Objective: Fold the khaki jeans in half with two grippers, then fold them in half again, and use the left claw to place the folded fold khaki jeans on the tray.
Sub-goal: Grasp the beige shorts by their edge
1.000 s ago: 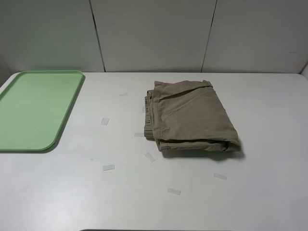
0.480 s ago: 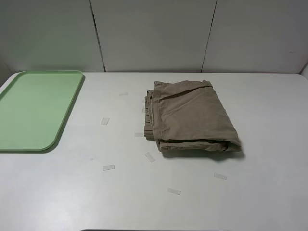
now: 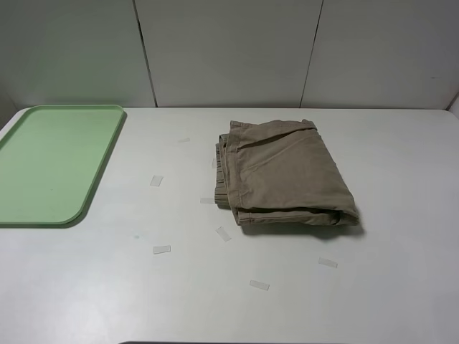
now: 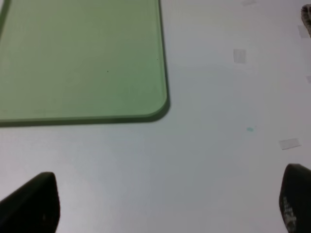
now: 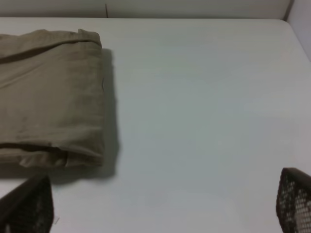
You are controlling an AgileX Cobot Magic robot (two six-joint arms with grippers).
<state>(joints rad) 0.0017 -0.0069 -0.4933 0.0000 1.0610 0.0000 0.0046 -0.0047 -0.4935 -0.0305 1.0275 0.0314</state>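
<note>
Two sets of jaws stood spread wide and empty, the left claw and the right gripper, with only their fingertips showing at the edges of the wrist views. Neither arm appeared in the high view, so we judged both to be held well above the near side of the table, cameras slanting across it.

We saw the khaki jeans lying as a compact, thick bundle right of the table's middle, which we took to mean both folds were done. The tray sat bare at the far left, well apart from the cloth, with small tape marks scattered on the table between them.

What the coming pick turned on, in our judgement, was this: the left claw looked down on the tray's near rounded corner, so the bundle lay well off to its right, across the middle. The right gripper was plainly nearer, with the bundle's right edge in its view, yet the task gives the carry to the left. The bundle's long axis ran from far to near, slightly slanted, its stacked edges facing the tray, so we expected the left claw to approach that side.
</note>
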